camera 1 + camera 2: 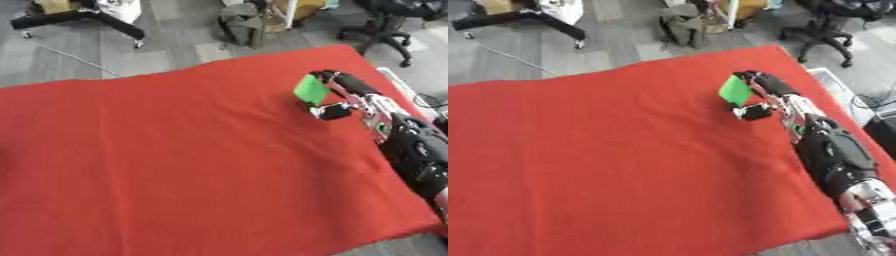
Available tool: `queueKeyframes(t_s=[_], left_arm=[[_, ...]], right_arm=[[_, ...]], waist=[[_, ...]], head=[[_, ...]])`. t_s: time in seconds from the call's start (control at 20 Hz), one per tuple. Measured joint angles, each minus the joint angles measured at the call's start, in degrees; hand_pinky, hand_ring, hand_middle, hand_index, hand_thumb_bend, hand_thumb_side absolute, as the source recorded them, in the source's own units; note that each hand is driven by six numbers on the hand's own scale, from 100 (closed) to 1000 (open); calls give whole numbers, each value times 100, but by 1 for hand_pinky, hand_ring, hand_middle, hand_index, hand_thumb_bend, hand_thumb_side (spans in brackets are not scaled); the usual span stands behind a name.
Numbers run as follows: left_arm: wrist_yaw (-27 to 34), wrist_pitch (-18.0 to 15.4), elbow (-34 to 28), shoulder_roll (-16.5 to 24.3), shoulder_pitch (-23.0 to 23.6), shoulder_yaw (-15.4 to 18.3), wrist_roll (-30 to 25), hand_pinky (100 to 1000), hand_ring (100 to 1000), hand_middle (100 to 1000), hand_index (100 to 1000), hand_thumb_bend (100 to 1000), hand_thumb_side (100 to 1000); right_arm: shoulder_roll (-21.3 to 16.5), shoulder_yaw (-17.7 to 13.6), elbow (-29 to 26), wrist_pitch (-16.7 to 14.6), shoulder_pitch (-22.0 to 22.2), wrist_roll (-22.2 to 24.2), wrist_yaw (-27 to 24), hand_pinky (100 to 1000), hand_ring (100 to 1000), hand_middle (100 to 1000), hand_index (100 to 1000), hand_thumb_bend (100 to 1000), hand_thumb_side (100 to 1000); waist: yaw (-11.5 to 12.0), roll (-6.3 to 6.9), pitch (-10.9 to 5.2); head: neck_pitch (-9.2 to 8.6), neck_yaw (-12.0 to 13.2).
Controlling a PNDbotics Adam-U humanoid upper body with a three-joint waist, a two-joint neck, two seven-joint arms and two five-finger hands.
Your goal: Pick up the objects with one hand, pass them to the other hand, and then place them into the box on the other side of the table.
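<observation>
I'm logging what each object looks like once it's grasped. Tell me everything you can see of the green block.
The green block is a small, flat-faced piece in bright, plain green, with no markings visible; its material cannot be told. It sits tilted, one broad face turned toward the camera, over the far right part of the red cloth. The right robot hand has its dark fingers curled over the block's top and right side, with the thumb below. Whether the block's lower edge touches the cloth cannot be told.

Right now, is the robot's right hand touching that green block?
Touching. The left eye view shows the right hand with fingers curled over the green block and thumb beneath it.
</observation>
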Motion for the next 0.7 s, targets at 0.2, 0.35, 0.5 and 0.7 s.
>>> queueKeyframes(t_s=[0.2, 0.35, 0.5, 0.7], left_arm=[[16, 11, 0, -43, 22, -5, 26, 825, 703, 576, 744, 642, 651], [44, 37, 0, -43, 62, -8, 52, 825, 702, 575, 742, 639, 652], [52, 95, -1, -41, 150, -34, 81, 825, 702, 574, 740, 639, 656], [92, 269, -2, -34, 251, -137, 57, 828, 703, 574, 738, 639, 663]], right_arm=[[113, 70, -136, 41, 92, -764, 182, 765, 581, 335, 477, 143, 119], [172, 174, -559, -82, 188, -1102, 143, 759, 574, 330, 474, 136, 100], [296, 398, -1493, -281, 400, -1234, -109, 751, 579, 339, 479, 156, 100], [617, 856, -3342, -515, 808, -1100, -580, 749, 580, 346, 481, 164, 100]], waist=[[-22, 0, -1], [-74, -20, -18], [-194, -79, -176], [-343, -164, -306]], head=[[-25, -2], [-17, 53], [83, 302], [292, 909]])
